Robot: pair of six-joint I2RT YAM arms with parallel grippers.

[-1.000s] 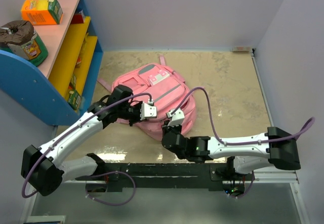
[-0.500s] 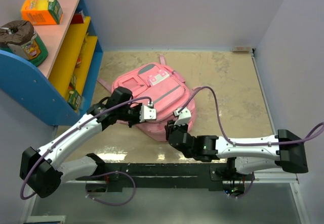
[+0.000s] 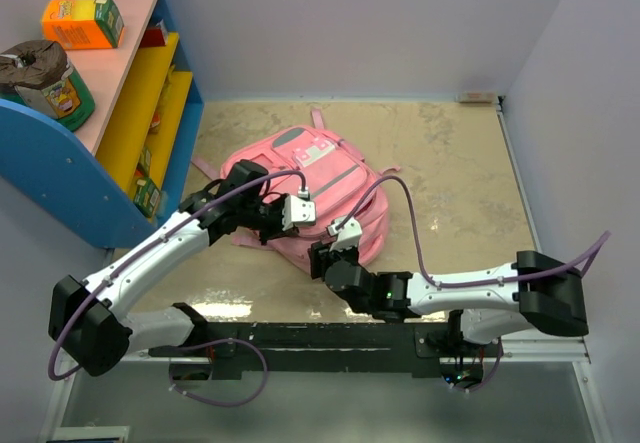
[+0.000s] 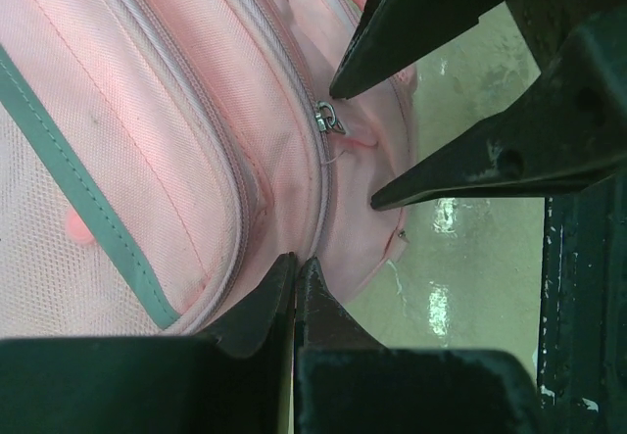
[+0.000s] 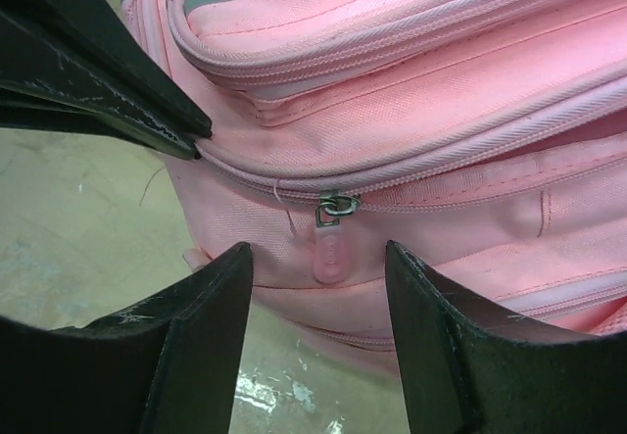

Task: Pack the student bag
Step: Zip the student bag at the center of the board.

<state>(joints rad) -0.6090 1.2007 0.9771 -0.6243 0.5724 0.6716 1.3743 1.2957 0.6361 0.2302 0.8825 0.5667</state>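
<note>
Near edge: right pincer (image 5: 315, 258) is sitting released, jaws spread either side of the zip pull (image 5: 331, 248), no contact that I can see. The pull is hanging off its metal slider on the near side wall of the bag (image 3: 325, 178), with the zip line running across that wall.

Just beside it, left pincer (image 4: 294, 263) is clenched, jaws pressing tip to tip with nothing visible between them. Its tips are resting right at the same zip seam, close to the right pincer's fingers. Can't tell if they're pinching any fabric.

Both arms are reaching in from the near edge and meeting at the bag's near corner. The left wrist is hanging over the bag's left part.

The bag is lying flat on the counter (image 3: 450, 163), front pockets facing up. Its grey patch (image 3: 290, 138) and white patch (image 3: 318, 150) are at the far end, with a strap (image 3: 318, 118) poking out beyond. It's sitting left of centre, near the blue shelf (image 3: 60, 168) but apart from it.

Far left, the shelf top is carrying an orange box (image 3: 82, 21) and a round tub (image 3: 45, 78).
</note>
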